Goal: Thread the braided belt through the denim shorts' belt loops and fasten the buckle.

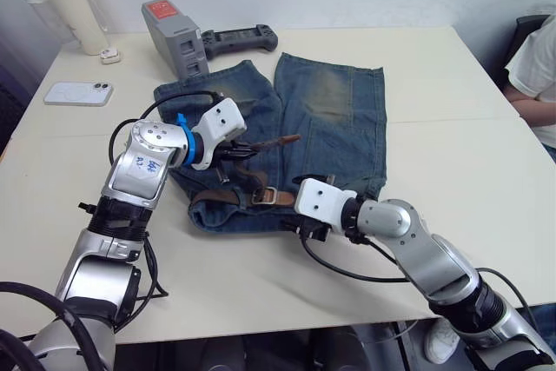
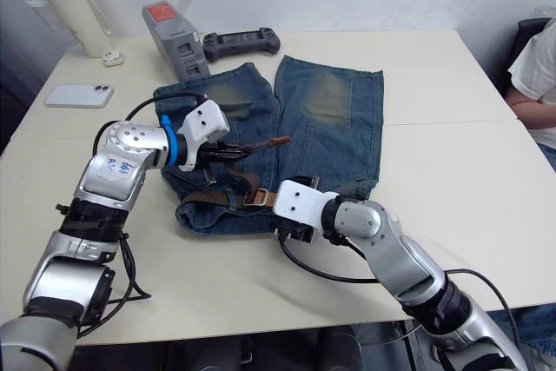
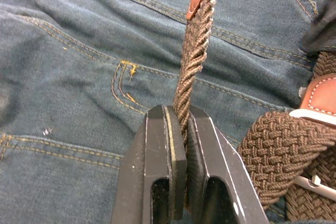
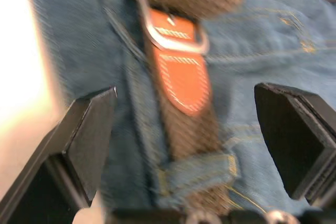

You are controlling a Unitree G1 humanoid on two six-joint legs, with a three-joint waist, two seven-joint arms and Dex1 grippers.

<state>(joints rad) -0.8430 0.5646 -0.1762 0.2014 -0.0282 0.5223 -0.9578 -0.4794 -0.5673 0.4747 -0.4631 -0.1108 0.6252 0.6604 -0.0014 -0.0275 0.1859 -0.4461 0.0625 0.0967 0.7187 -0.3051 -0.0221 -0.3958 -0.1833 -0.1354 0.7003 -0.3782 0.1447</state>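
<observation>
While the belt was already round the waistband, the scene read as follows, left to right.

Far-left corner of the table (image 1: 452, 241): a lidded white bottle (image 1: 68, 6) stood there, with a phone (image 1: 78, 93) lying near the left edge and a grey device (image 1: 176, 38) and black controller (image 1: 239, 39) along the far edge.

Left gripper (image 3: 178, 129): its fingers were clamped together on the braided belt (image 3: 193, 56), pinching the free length just short of the leather tip and holding it lifted over the shorts.

Denim shorts (image 1: 334, 119): they lay flat at the table's middle, waistband toward the near edge, legs toward the far edge.

Buckle (image 1: 266, 196): it rested on the waistband between the two grippers, with belt bunched beside it.

Belt loops (image 4: 197, 174): one loop showed with the belt already passing under it, just below the leather tab.

Right gripper (image 4: 186, 129): its fingers stood wide apart, one either side of the buckle area, touching nothing.

Risk, slip: the pinch sat on narrow, twisted braid; a pull could draw the belt out of the fingers.

Risk, drag: pulling with the waistband unpinned could slide or bunch the shorts.

Risk, misfeed: the twisted tip could miss the buckle frame.
</observation>
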